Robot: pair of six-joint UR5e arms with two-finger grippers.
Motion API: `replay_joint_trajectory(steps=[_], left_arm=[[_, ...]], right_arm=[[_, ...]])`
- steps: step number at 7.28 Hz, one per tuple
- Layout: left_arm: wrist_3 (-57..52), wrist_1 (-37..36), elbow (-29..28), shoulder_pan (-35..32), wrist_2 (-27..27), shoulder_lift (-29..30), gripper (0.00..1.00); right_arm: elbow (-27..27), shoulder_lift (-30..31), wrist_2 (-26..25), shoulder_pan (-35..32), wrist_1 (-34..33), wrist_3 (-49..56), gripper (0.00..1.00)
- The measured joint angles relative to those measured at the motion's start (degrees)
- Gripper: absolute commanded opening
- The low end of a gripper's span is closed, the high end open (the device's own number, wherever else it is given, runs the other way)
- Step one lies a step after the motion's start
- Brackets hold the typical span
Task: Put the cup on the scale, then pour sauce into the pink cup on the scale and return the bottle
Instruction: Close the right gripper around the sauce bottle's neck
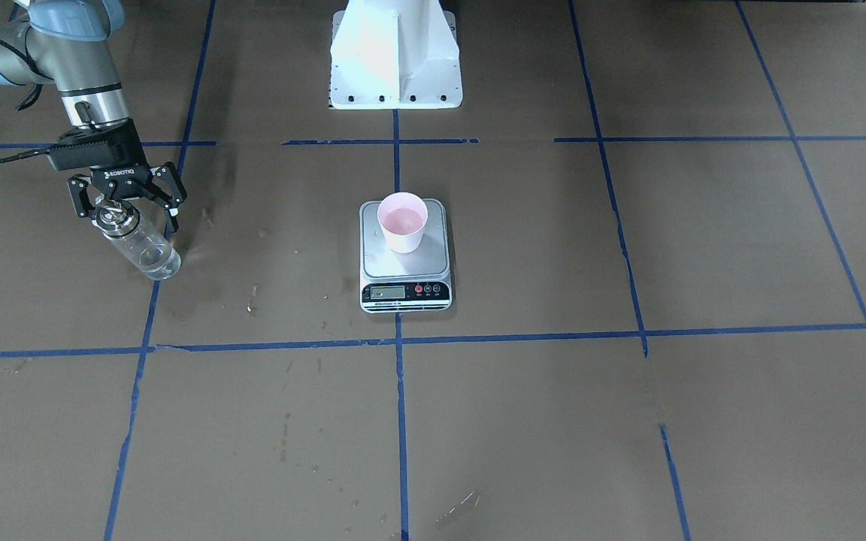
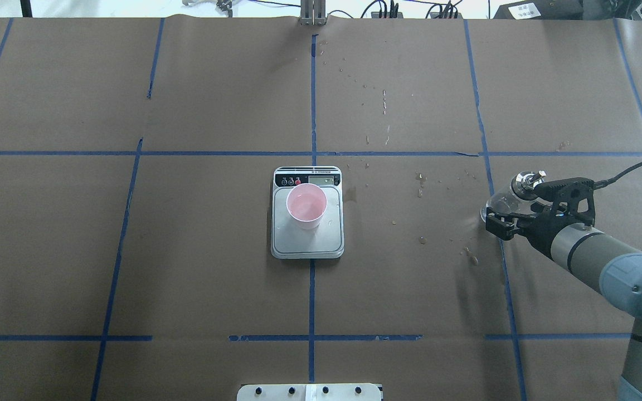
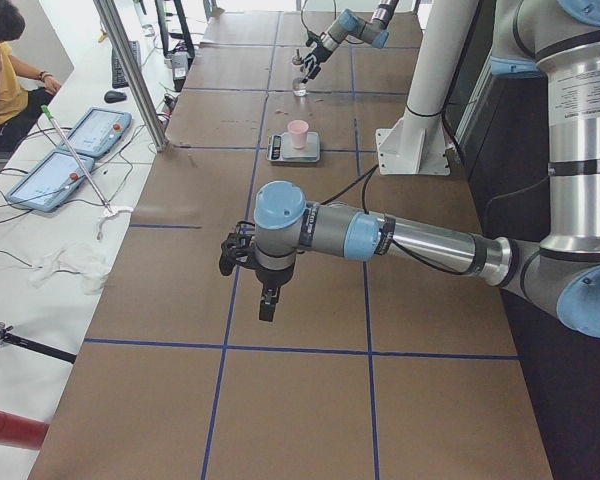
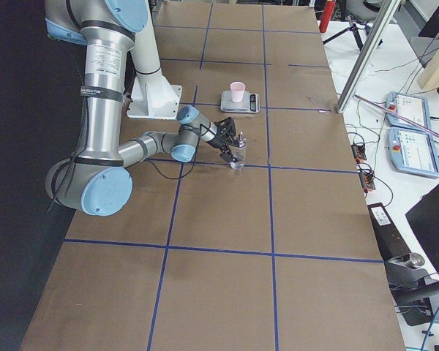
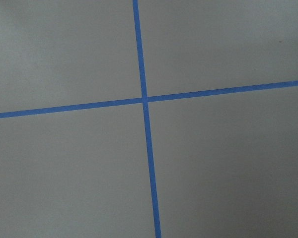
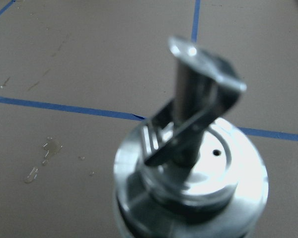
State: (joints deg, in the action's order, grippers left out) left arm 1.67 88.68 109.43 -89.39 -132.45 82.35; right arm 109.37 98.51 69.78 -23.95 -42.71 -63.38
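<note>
Straddling the cap (image 6: 188, 171) of the bottle (image 1: 145, 253), the right tool (image 1: 126, 216) is spread wide; the spout (image 6: 204, 69) could be clipped and the bottle toppled by sideways motion. At nine o'clock, the cup (image 2: 306, 206) sits on the scale (image 2: 307, 243). The state of the left tool (image 3: 236, 257) cannot be told.

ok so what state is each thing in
flat steel kitchen scale: loaded
small pale pink cup: upright on the scale
clear glass bottle, silver spout cap: standing on the table
right gripper: open, fingers either side of the bottle's top
left gripper: cannot tell
</note>
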Motion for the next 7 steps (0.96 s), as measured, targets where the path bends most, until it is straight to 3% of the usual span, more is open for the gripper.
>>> replay_joint_trajectory(steps=[7], left_arm=[[0.0, -0.2, 0.2, 0.0, 0.0, 0.0, 1.0]], right_arm=[[-1.2, -0.9, -5.0, 1.2, 0.3, -0.1, 1.0]])
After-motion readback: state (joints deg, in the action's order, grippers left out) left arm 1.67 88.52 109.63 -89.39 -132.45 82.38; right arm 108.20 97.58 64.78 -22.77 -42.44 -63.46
